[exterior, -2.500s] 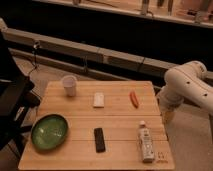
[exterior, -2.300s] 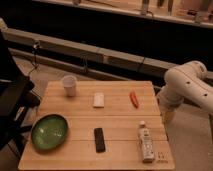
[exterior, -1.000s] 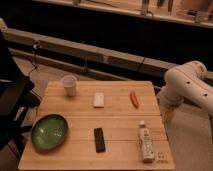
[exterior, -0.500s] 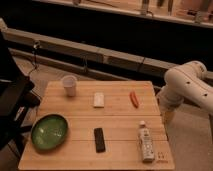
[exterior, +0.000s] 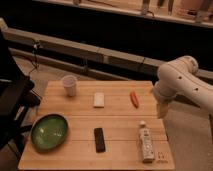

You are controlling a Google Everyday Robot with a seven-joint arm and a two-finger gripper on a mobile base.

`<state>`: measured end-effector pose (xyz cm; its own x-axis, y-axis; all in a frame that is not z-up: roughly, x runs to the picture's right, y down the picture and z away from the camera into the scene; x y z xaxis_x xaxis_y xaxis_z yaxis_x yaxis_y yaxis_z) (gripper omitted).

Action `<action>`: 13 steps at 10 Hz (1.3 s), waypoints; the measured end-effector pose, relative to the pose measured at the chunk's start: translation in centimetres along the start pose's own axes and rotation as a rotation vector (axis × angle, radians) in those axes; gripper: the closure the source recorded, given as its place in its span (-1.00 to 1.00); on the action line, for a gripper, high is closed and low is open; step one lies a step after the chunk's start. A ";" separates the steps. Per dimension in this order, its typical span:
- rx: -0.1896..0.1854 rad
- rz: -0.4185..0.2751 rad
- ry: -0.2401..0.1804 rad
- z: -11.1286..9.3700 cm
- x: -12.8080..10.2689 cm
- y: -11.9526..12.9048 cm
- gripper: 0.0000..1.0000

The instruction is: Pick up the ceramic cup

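The ceramic cup (exterior: 69,85), small, white and slightly tapered, stands upright near the far left corner of the wooden table (exterior: 120,122). My gripper (exterior: 162,109) hangs off the white arm (exterior: 181,82) beyond the table's right edge, level with the far half. It is open with nothing in it, and it is far to the right of the cup.
A green bowl (exterior: 49,132) sits at the front left. A flat white block (exterior: 99,100) and an orange-red carrot-like piece (exterior: 134,98) lie across the far half. A black remote (exterior: 100,139) and a lying bottle (exterior: 145,141) are at the front. A dark chair (exterior: 11,97) stands left.
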<state>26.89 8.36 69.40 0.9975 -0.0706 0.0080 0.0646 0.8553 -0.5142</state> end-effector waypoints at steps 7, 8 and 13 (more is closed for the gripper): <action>0.028 -0.141 -0.011 -0.5 -4.5 -1.9 -0.60; 0.033 -0.173 -0.010 -0.6 -4.9 -2.3 -0.60; 0.047 -0.270 -0.022 -0.9 -5.8 -3.0 -0.60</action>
<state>20.90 5.79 70.16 0.9442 -0.2888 0.1584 0.3294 0.8297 -0.4507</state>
